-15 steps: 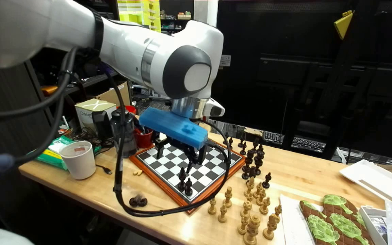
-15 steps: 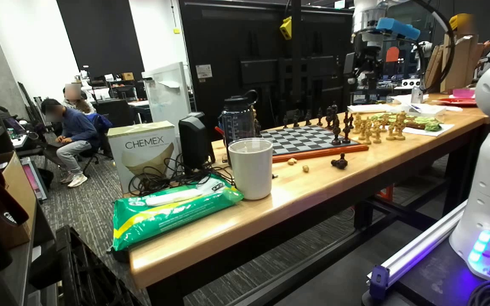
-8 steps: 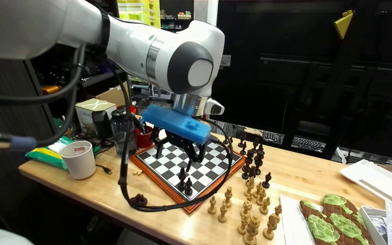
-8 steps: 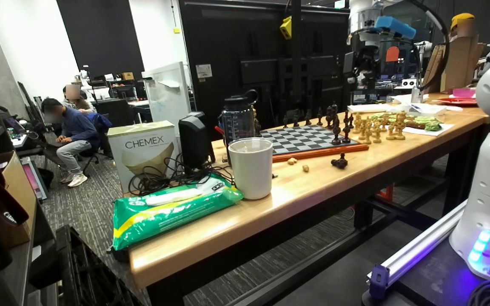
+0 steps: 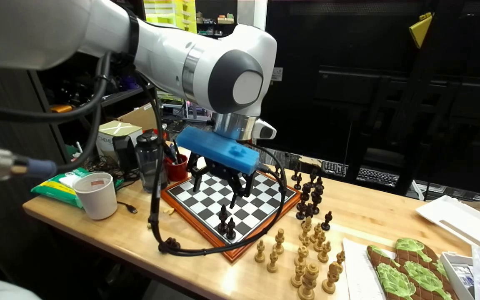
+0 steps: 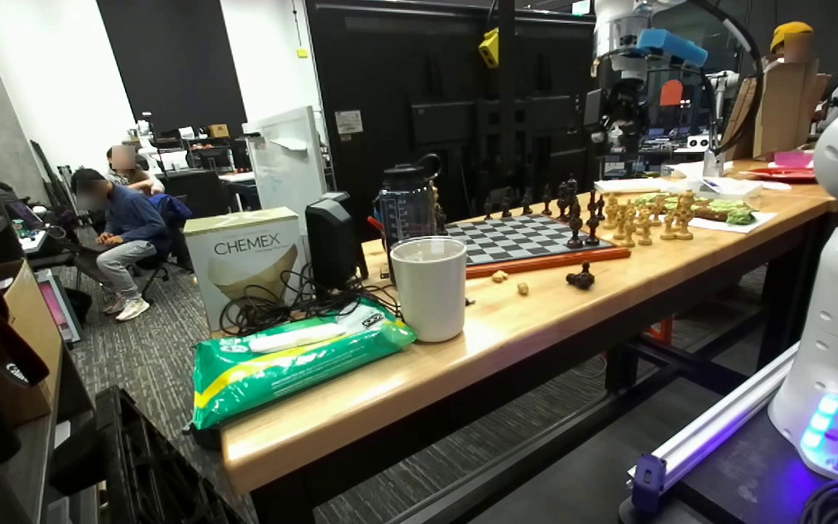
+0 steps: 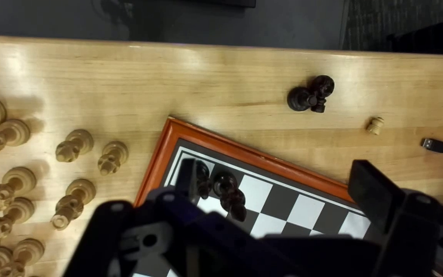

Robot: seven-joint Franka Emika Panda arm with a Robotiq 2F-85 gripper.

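Note:
My gripper (image 5: pixel 214 198) hangs over the chessboard (image 5: pixel 194 218) with its fingers spread wide and nothing between them. The wrist view shows the open gripper (image 7: pixel 275 177) above the board's orange rim (image 7: pixel 244 151). Nearest below stand two dark chess pieces on a board corner, a tall one (image 7: pixel 229 190) and a short one (image 7: pixel 203 179); the left finger (image 7: pixel 186 179) partly covers the short one. Two dark pieces (image 7: pixel 310 96) lie together on the wood by the table edge, near a small pale piece (image 7: pixel 375 125). In an exterior view, the gripper is dark against clutter.
Light wooden chess pieces (image 5: pixel 310 283) and dark ones (image 5: pixel 316 196) stand in groups beside the board. A white mug (image 5: pixel 96 196), a water bottle (image 5: pixel 147 154) and a red pen cup (image 5: pixel 176 168) stand opposite. The gripper's cable (image 5: pixel 281 196) loops low across the board corner. A patterned mitt (image 5: pixel 406 266) lies beyond.
My gripper has drifted slightly right and up in an exterior view, staying open above the board. The hanging cable loop shifted along with it. The chess pieces have not moved.

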